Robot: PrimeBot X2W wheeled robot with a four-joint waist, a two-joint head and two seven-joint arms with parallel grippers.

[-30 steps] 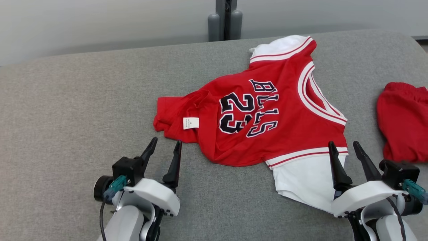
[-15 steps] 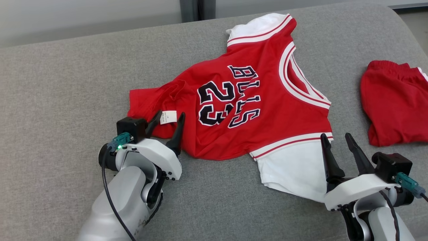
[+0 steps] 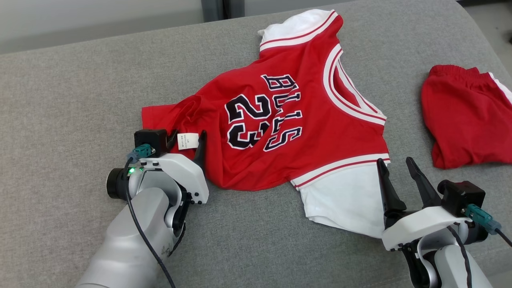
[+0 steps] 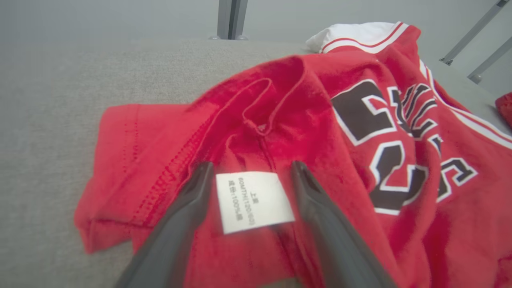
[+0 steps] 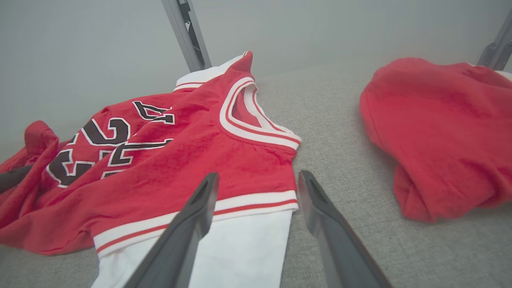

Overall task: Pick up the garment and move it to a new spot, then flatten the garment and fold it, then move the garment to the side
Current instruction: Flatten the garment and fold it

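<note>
Between the spread, empty fingers of the left gripper (image 3: 188, 135), jersey (image 3: 340, 136) hem and tag (image 4: 254, 200), lined up for a pinch; just ahead of the right gripper (image 3: 395, 161), likewise spread, white sleeve (image 3: 344, 200), ready for lifting.

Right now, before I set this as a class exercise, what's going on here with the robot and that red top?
A two-armed robot is about to pick up a red jersey lying crumpled on a grey padded surface. Its left fingers stand open on either side of the white care label near the hem, nothing gripped yet. Its right fingers, also open, hover at the white sleeve. Red shorts lie apart to the right.
</note>
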